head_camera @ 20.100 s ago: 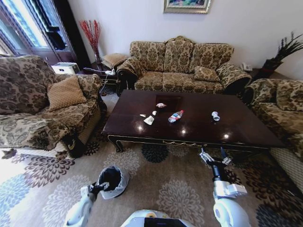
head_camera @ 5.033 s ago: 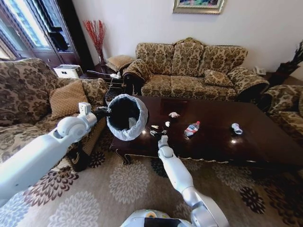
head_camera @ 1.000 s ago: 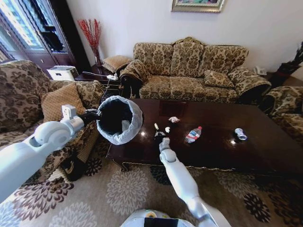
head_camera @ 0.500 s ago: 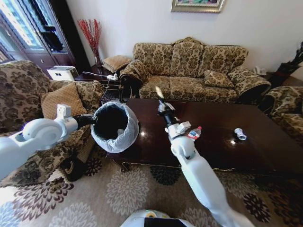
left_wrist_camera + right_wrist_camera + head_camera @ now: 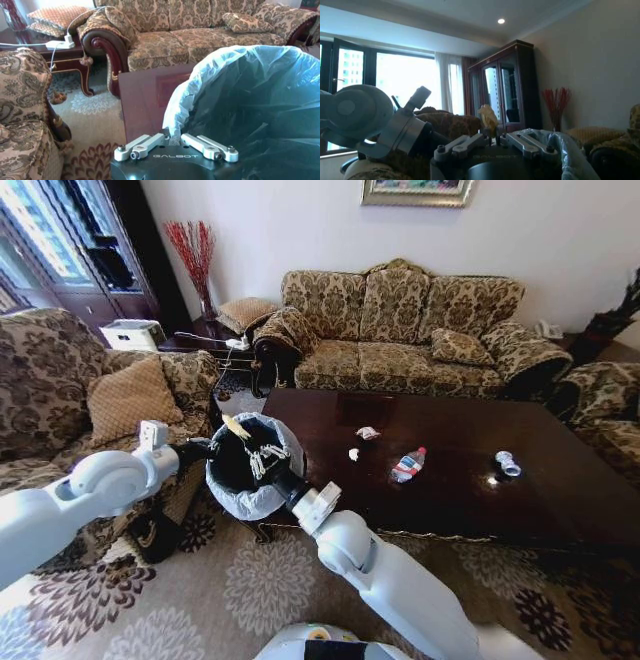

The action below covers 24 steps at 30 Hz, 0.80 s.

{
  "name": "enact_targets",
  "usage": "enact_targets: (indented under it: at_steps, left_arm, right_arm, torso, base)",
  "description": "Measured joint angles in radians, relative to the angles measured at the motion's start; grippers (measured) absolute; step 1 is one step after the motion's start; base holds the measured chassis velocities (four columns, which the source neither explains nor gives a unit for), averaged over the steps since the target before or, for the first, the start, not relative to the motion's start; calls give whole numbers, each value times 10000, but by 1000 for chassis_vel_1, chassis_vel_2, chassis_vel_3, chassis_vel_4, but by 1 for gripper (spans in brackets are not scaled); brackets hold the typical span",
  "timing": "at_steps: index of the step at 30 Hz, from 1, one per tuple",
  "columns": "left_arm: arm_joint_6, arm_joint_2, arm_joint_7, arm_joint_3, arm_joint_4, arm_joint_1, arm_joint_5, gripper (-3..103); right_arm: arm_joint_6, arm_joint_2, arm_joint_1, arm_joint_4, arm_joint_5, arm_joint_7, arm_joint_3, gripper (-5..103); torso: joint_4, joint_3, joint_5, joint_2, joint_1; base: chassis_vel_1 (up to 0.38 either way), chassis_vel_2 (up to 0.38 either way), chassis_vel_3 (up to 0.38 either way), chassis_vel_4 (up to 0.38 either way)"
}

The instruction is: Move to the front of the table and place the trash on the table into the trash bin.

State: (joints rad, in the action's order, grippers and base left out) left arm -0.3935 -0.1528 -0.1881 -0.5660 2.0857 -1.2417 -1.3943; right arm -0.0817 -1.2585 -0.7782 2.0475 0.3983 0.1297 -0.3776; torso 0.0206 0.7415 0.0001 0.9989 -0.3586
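Observation:
The trash bin (image 5: 243,476), black inside with a whitish bag over its rim, hangs off the table's (image 5: 450,500) left front corner. My left gripper (image 5: 204,448) is shut on its rim, and the left wrist view shows the left gripper (image 5: 173,139) pinching the bag edge of the bin (image 5: 250,105). My right gripper (image 5: 252,448) sits over the bin's mouth, shut on a pale paper scrap (image 5: 236,427). The right wrist view shows that scrap (image 5: 488,117) sticking up from the right gripper (image 5: 495,138). A red-labelled bottle (image 5: 407,465), a crushed bottle (image 5: 507,463) and two white scraps (image 5: 368,433) lie on the table.
A patterned sofa (image 5: 400,325) stands behind the table. An armchair with a cushion (image 5: 125,395) is close on the left beside the bin. Another armchair (image 5: 600,415) is at the right. Patterned carpet (image 5: 270,570) lies in front of the table.
My right arm has swung from above the table leftward to the bin's mouth, carrying the scrap. The bin has shifted slightly right and lower.

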Motion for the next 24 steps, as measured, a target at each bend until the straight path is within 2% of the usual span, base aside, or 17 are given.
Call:
enact_targets:
  at_steps: [1,3,4,7,9,10,12,14,15,17,18,19,20,22,23,24]
  left_arm:
    - [0,0,0,0,0,0,0,0]
    - [0,-92,17,17,-10,0,44,0]
    - [0,-92,17,17,-10,0,44,0]
    - [-9,-139,31,34,-10,0,73,0]
    - [-10,-139,35,34,-10,-1,73,0]
    - [-10,-133,46,28,-10,-1,74,0]
    - [-11,-129,50,21,-10,1,74,0]
    - [-50,-163,48,4,-58,6,84,0]
    - [-50,-163,48,4,-58,6,84,0]
    - [-116,-351,31,-57,-156,32,200,0]
    - [-323,-864,-178,-301,-274,153,366,0]
    - [-323,-864,-178,-301,-274,153,366,0]
    - [-396,-1070,-286,-416,-293,181,428,0]
    - [-516,-1922,-472,-759,-343,156,818,0]
    - [-516,-1922,-472,-759,-343,156,818,0]
    - [-452,-2159,-472,-803,-355,144,932,0]
  right_arm:
    - [0,0,0,0,0,0,0,3]
    - [4,30,23,-14,5,0,43,13]
    - [4,30,23,-14,5,0,43,13]
    - [23,10,29,-142,15,0,81,29]
    - [33,-3,21,-171,15,0,89,29]
    - [58,-29,0,-208,15,0,107,40]
    - [76,-41,-12,-215,17,0,123,40]
    - [505,-106,-93,-224,51,0,273,51]
    - [505,-106,-93,-224,51,0,273,51]
    - [1002,-167,-285,-68,-328,-1,625,62]
    - [1287,-227,-631,290,-805,-2,1313,68]
    - [1287,-227,-631,290,-805,-2,1313,68]
    - [1308,-226,-754,412,-862,0,1585,73]
    - [1315,-188,-1485,599,-901,0,3285,84]
    - [1315,-188,-1485,599,-901,0,3285,84]
    - [1337,-190,-1650,500,-956,0,3763,84]
  torso:
    - [0,0,0,0,0]
    - [1,-1,0,0,1]
    - [1,-1,0,0,1]
    - [1,0,-3,0,0]
    - [1,0,-3,0,0]
    - [2,0,-3,0,0]
    - [1,0,-2,0,0]
    - [2,0,0,0,1]
    - [2,0,0,0,1]
    - [3,0,3,0,0]
    - [3,1,1,-1,0]
    - [3,1,1,-1,0]
    - [3,0,-1,0,0]
    - [1,-1,1,0,2]
    - [1,-1,1,0,2]
    - [2,-2,-2,1,2]
  base:
    - [0,0,0,0]
    - [0,0,0,0]
    - [0,0,0,0]
    - [0,0,0,0]
    - [0,0,0,0]
    - [0,0,0,0]
    - [0,0,0,0]
    - [0,0,0,0]
    - [0,0,0,0]
    - [0,0,0,0]
    - [0,0,0,0]
    - [0,0,0,0]
    - [0,0,0,0]
    - [0,0,0,0]
    - [0,0,0,0]
    - [0,0,0,0]
